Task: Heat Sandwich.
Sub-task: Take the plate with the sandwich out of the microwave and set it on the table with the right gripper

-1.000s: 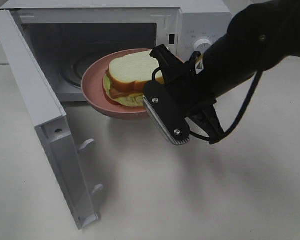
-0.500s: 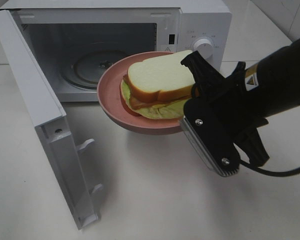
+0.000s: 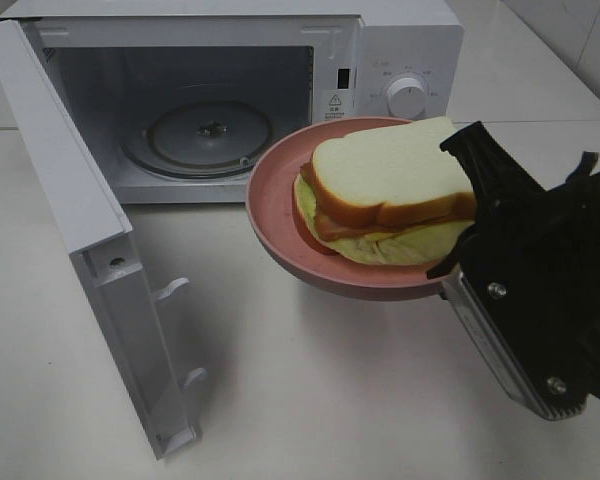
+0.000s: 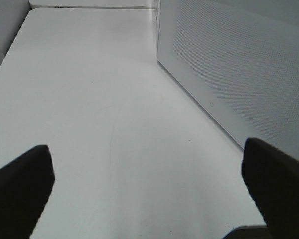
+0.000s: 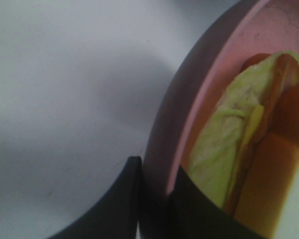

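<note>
While the right gripper (image 5: 154, 199) clamps the plate (image 3: 275, 205) rim — sandwich (image 3: 390, 190) aboard — the left gripper (image 4: 149, 184) gapes over table (image 4: 89, 99).

I see my right gripper (image 3: 450, 275) has drawn back from the microwave (image 3: 230, 100). The plate (image 3: 280, 215) and sandwich (image 3: 390, 190) it carries came out too, exposing the turntable (image 3: 208, 130).

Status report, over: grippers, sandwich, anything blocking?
Right gripper shut on plate rim. Left gripper open, empty. Sandwich on plate, outside microwave. Door open, nothing blocking.
</note>
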